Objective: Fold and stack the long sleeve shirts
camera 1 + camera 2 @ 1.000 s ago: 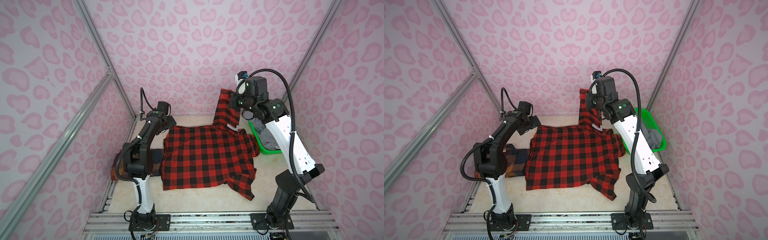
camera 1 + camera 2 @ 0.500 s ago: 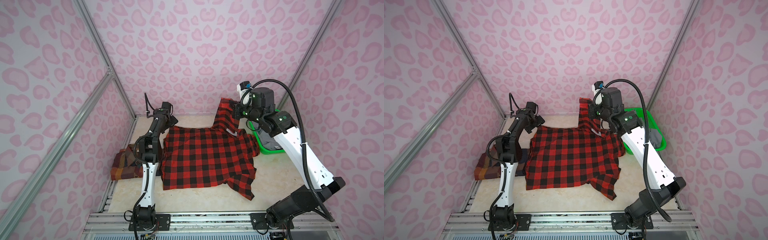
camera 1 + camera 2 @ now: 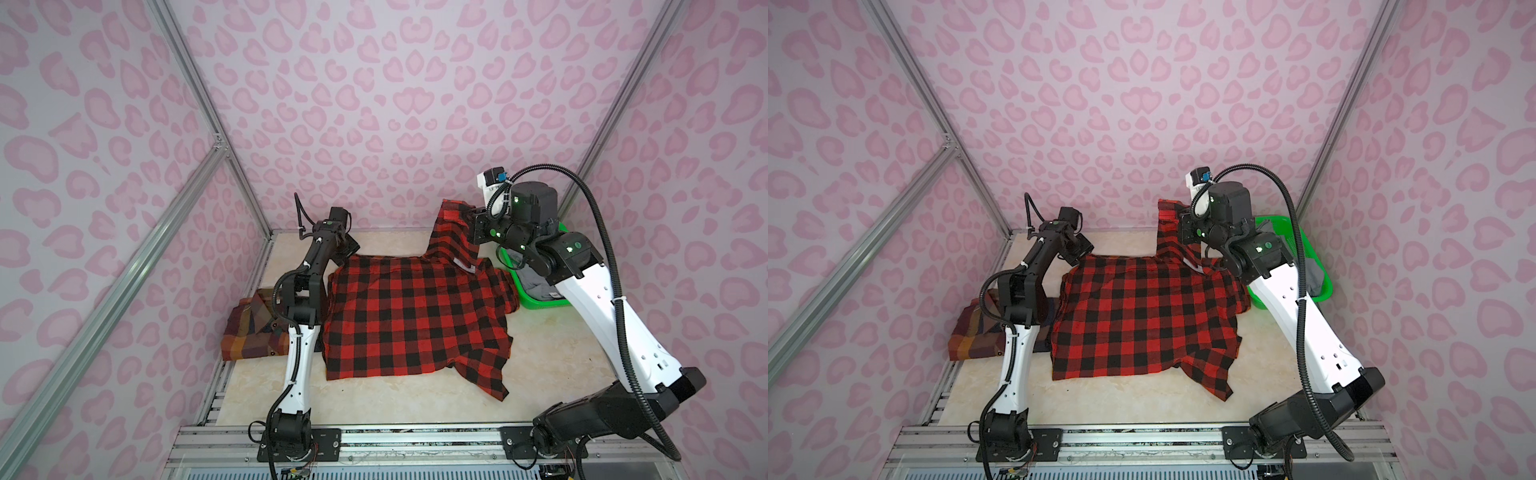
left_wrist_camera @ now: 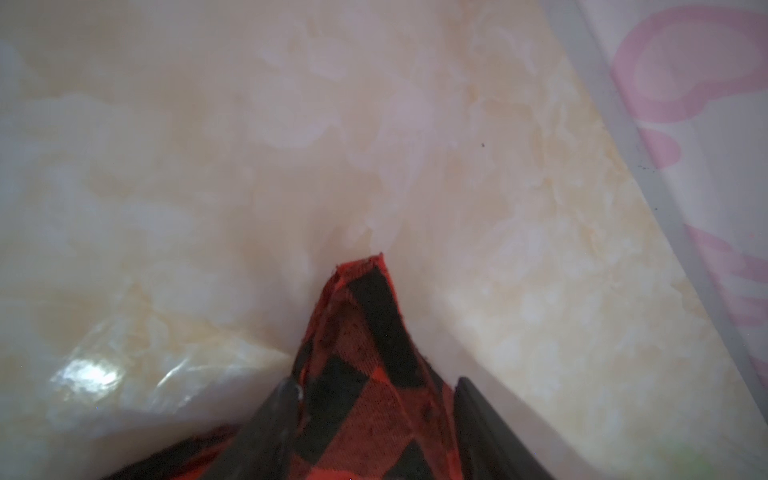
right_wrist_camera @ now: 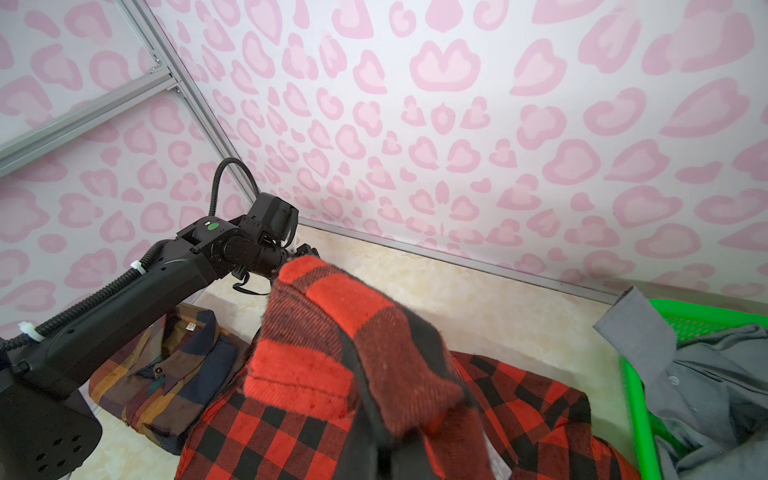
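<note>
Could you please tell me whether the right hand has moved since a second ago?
Yes. The right hand, shut on the red-and-black flannel, has moved closer to the table's front edge in a top view.

soft even light; left wrist view blurry, glare on tabletop [image 4: 89,376].

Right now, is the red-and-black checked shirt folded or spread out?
Spread, not folded: the red-and-black flannel shirt lies mostly flat across the table, with one far corner lifted by the right gripper.
</note>
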